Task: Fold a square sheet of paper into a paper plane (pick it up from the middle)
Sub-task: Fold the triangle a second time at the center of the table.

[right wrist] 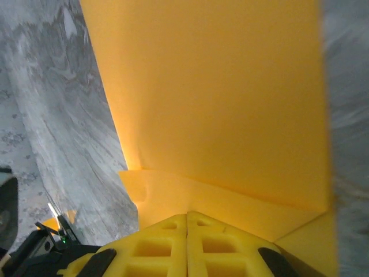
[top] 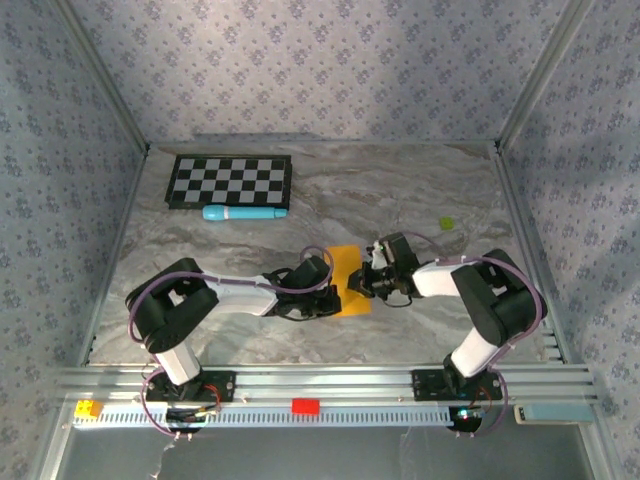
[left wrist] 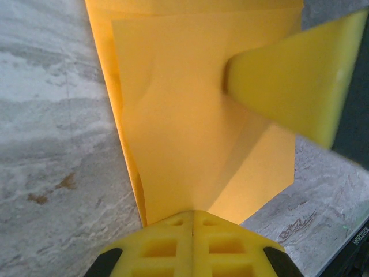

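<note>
The square sheet of paper (top: 351, 272) is orange and lies folded into a narrow strip between my two grippers on the marbled table. The left wrist view shows its layers (left wrist: 190, 115) with a lower edge peeking out on the left. My left gripper (top: 326, 287) is shut, and its fingertips (left wrist: 193, 216) touch the paper's near edge. My right gripper (top: 363, 283) is shut too, with its tips (right wrist: 187, 217) resting on a folded flap (right wrist: 173, 193). One right finger (left wrist: 288, 86) presses on the sheet's far side. I cannot tell whether either pair pinches any paper.
A black-and-white checkerboard (top: 230, 181) lies at the back left, with a light-blue cylinder (top: 243, 213) just in front of it. A tiny yellow-green bit (top: 447, 223) sits at the back right. Patterned walls close off three sides.
</note>
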